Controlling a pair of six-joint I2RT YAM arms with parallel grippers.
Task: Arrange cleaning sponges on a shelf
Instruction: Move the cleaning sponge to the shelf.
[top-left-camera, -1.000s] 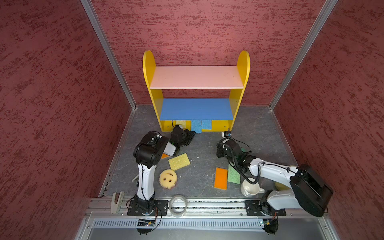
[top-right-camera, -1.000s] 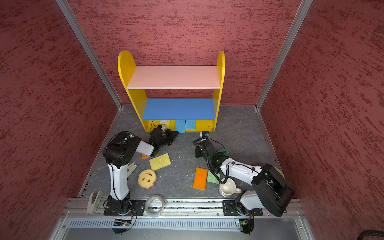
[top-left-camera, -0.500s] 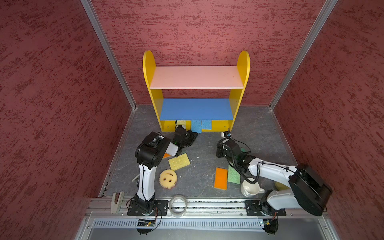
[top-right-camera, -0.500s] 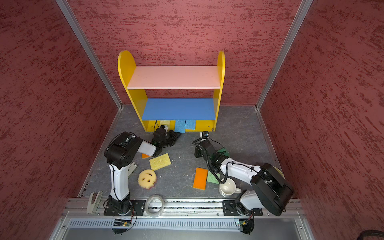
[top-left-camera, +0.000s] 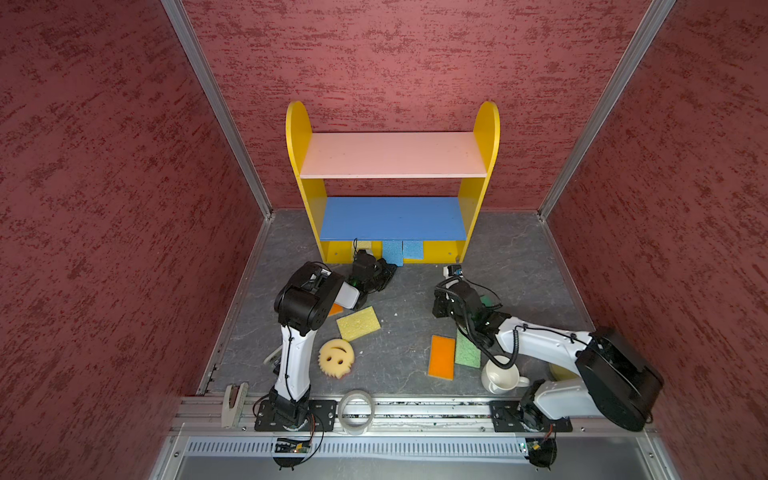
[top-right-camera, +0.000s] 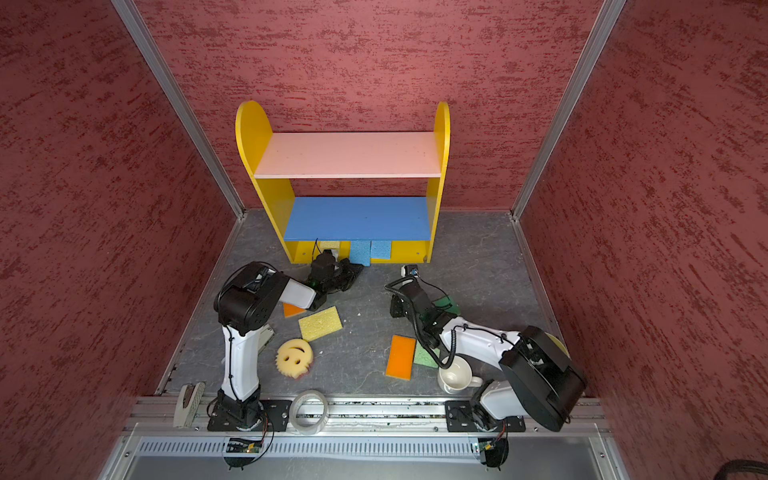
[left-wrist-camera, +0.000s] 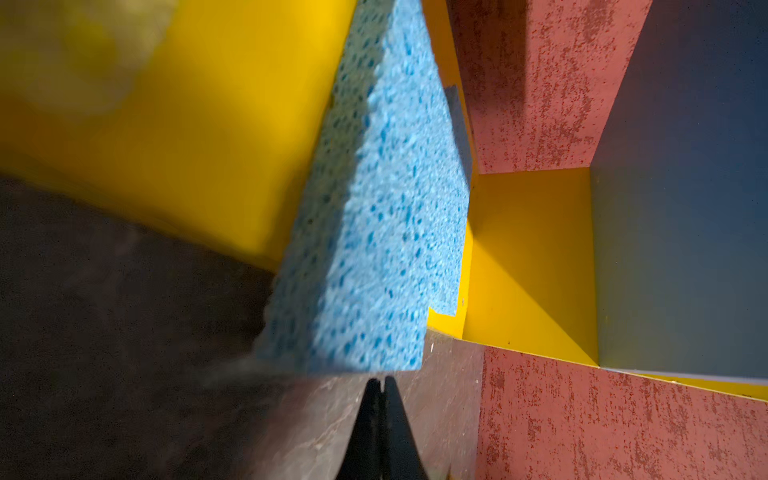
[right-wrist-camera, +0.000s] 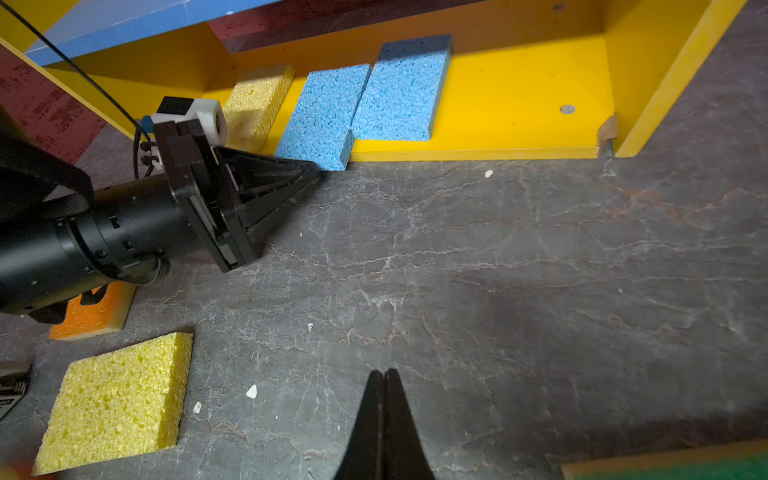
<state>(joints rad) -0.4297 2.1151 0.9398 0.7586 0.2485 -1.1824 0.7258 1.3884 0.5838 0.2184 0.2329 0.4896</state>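
Observation:
The shelf (top-left-camera: 392, 156) stands at the back wall. On its yellow base (right-wrist-camera: 519, 104) lie a yellow sponge (right-wrist-camera: 259, 99) and two blue sponges (right-wrist-camera: 401, 95). The nearer blue sponge (right-wrist-camera: 320, 116) overhangs the front edge. My left gripper (left-wrist-camera: 381, 380) is shut and empty, its tips right at that sponge's overhanging end (left-wrist-camera: 365, 266). My right gripper (right-wrist-camera: 384, 372) is shut with nothing in it, over bare floor. Loose on the floor are a yellow sponge (top-left-camera: 358, 323), the smiley sponge (top-left-camera: 336, 357), an orange one (top-left-camera: 441, 356) and a green one (top-left-camera: 467, 353).
Another orange sponge (top-left-camera: 334, 309) lies partly under the left arm, and a green one (top-left-camera: 484, 300) under the right wrist. A white mug (top-left-camera: 498, 376) stands beside the right arm. A clear tape ring (top-left-camera: 356, 409) rests on the front rail. Red walls enclose three sides.
My left gripper has crept to the right along the shelf's front edge, up to the overhanging blue sponge. My right gripper has closed its last small gap; that arm has hardly moved.

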